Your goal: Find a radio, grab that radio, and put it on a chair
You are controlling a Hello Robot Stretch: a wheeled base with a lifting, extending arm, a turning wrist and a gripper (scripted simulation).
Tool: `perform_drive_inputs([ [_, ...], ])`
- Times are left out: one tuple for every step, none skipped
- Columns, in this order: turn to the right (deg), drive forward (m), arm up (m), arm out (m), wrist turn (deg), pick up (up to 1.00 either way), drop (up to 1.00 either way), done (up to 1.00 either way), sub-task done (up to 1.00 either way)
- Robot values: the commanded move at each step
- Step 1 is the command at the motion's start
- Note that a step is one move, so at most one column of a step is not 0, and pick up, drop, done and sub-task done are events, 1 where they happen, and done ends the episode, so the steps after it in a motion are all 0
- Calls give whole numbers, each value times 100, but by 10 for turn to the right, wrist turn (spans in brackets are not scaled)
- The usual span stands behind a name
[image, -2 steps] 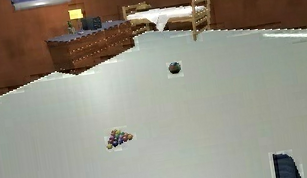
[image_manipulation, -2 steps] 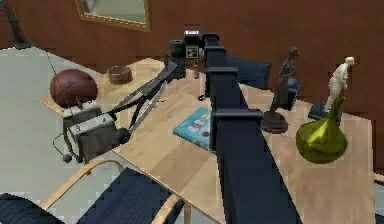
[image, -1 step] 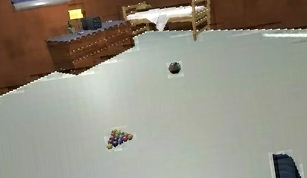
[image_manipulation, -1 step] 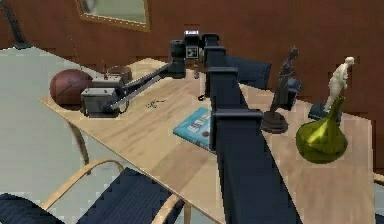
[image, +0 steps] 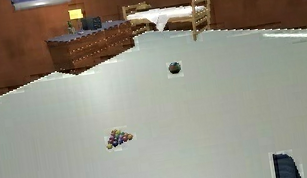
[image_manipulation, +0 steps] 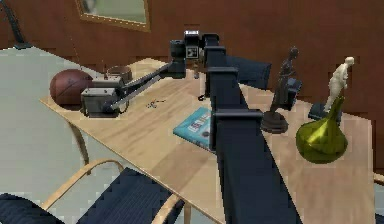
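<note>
On the wooden table (image_manipulation: 145, 138), at about ten o'clock from the arm (image_manipulation: 235, 130), you have a grey box (image_manipulation: 97, 101), likely the radio, standing just beside a brown ball (image_manipulation: 68, 85). The finding looks done; the lift and the carry are left. The gripper (image_manipulation: 113, 99) reaches to that box, which stands on the table, so you cannot tell how the fingers are set or whether they hold anything. A chair (image_manipulation: 125, 195) with a blue seat waits at six o'clock by the table's edge.

The arm (image_manipulation: 238, 135) is extended far out, its end effector (image_manipulation: 122, 92) pointing leftward.
</note>
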Motion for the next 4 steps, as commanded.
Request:
perform_drive_inputs([
  [0, 0, -50, 0, 0, 0, 0, 0, 0],
  [0, 0, 0, 0, 0, 0, 100, 0, 0],
  [0, 0, 0, -10, 0, 0, 0, 0, 0],
  [0, 0, 0, 0, -390, 0, 0, 0, 0],
])
